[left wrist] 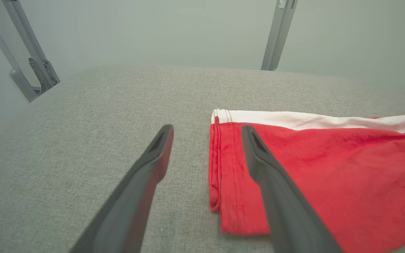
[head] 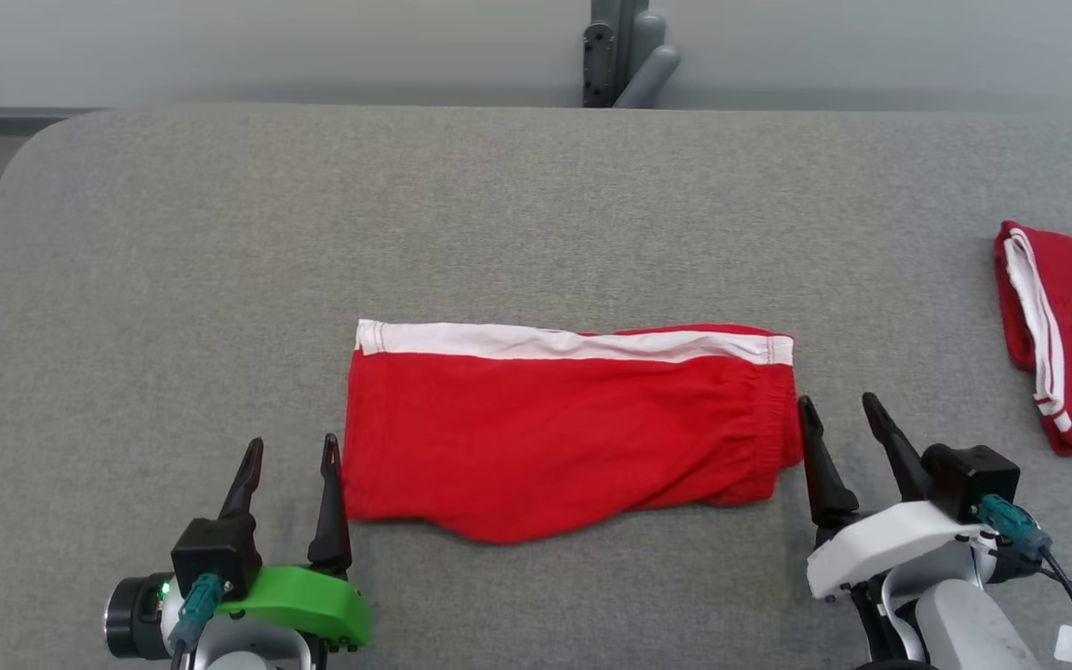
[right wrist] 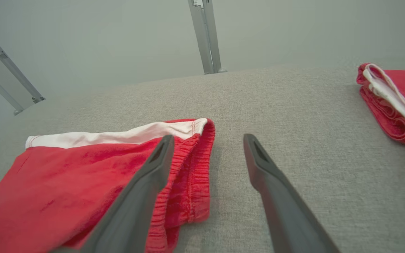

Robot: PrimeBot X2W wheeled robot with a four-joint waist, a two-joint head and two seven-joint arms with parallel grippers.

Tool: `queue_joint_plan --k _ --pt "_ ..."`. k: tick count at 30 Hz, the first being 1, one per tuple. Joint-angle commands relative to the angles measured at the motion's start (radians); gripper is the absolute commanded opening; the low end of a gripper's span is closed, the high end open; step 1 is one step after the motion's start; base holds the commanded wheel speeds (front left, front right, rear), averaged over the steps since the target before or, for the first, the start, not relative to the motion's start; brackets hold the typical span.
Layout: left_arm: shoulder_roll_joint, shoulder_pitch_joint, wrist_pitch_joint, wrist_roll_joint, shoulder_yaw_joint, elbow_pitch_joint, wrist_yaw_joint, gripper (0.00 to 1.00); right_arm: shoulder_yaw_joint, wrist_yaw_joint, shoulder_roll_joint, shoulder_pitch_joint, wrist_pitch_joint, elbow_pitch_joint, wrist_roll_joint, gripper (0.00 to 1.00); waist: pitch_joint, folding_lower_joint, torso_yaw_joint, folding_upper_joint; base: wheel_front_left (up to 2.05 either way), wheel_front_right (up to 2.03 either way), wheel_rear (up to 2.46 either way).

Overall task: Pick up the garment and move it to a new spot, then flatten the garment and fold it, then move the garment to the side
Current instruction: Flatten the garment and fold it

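The garment (head: 564, 433) is a pair of red shorts with a white side stripe, folded flat in the middle of the grey table. Its hemmed end (left wrist: 230, 168) faces my left arm; its elastic waistband (right wrist: 192, 182) faces my right. My left gripper (head: 292, 451) stands open just off the garment's near left corner, nothing between its fingers. My right gripper (head: 838, 405) stands open beside the waistband end, its inner finger close to the cloth and holding nothing. In the wrist views, the left gripper (left wrist: 207, 131) straddles the hem edge and the right gripper (right wrist: 207, 140) straddles the waistband edge.
A second folded red garment with white stripes (head: 1066, 335) lies at the table's right edge, also seen as a folded red bundle (right wrist: 396, 105). Grey metal posts (head: 624, 51) stand behind the table's far edge. The padded grey tabletop (head: 220, 279) spreads wide to the left and far side.
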Motion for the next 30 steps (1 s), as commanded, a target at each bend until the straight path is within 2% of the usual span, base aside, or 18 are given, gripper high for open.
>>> queue_joint_plan --k 1,7,12,17,18,19,20,21,25,30 --pt "0.003 0.006 -0.002 0.002 -0.004 -0.005 0.001 1.00 -0.003 0.000 -0.004 -0.025 -0.002 0.037 -0.010 1.00 0.026 0.0001 0.056 -0.0001 0.00 0.00 0.00" --pt "0.003 -0.004 -0.002 0.006 -0.005 -0.004 0.001 1.00 -0.028 0.000 -0.005 -0.090 -0.002 0.210 -0.024 1.00 0.046 0.0001 0.116 -0.0001 0.00 0.00 0.00" --pt "0.003 0.001 -0.002 0.002 -0.002 -0.008 0.005 1.00 -0.023 0.000 -0.004 -0.129 -0.002 0.332 0.008 1.00 0.057 0.0001 0.138 -0.0001 0.00 0.00 0.00" --pt "0.003 0.001 -0.002 -0.003 -0.003 -0.011 0.005 1.00 0.019 0.000 -0.002 -0.142 0.001 0.374 0.071 1.00 0.062 0.0001 0.144 -0.0001 0.00 0.00 0.00" --pt "0.003 0.001 -0.002 -0.005 -0.003 -0.012 0.006 1.00 0.036 0.000 -0.001 -0.145 0.002 0.377 0.089 0.86 0.063 0.0001 0.143 -0.0001 0.00 0.00 0.00" --pt "0.003 0.002 -0.002 -0.006 -0.004 -0.012 0.006 1.00 0.044 0.000 0.000 -0.147 0.002 0.371 0.111 0.46 0.063 0.0001 0.143 -0.0001 0.00 0.00 0.00" --pt "0.003 0.001 -0.002 -0.007 -0.005 -0.013 0.007 1.00 0.049 0.000 0.000 -0.147 0.002 0.365 0.126 0.27 0.064 0.0001 0.142 -0.0001 0.00 0.00 0.00" --pt "0.003 0.000 -0.002 -0.009 -0.007 -0.014 0.007 1.00 0.051 0.000 -0.001 -0.146 0.002 0.362 0.141 0.00 0.064 0.0001 0.140 -0.0001 0.00 0.00 0.00" --pt "0.003 0.000 -0.002 -0.013 -0.011 -0.012 0.006 1.00 0.030 0.000 -0.002 -0.152 0.001 0.349 0.173 0.00 0.063 0.0001 0.133 -0.0001 0.00 0.00 0.00" --pt "0.003 0.005 -0.002 -0.015 -0.011 -0.006 0.005 1.00 -0.043 -0.001 -0.006 -0.148 -0.001 0.339 0.183 0.00 0.057 0.0001 0.121 -0.0001 0.00 0.00 0.00"
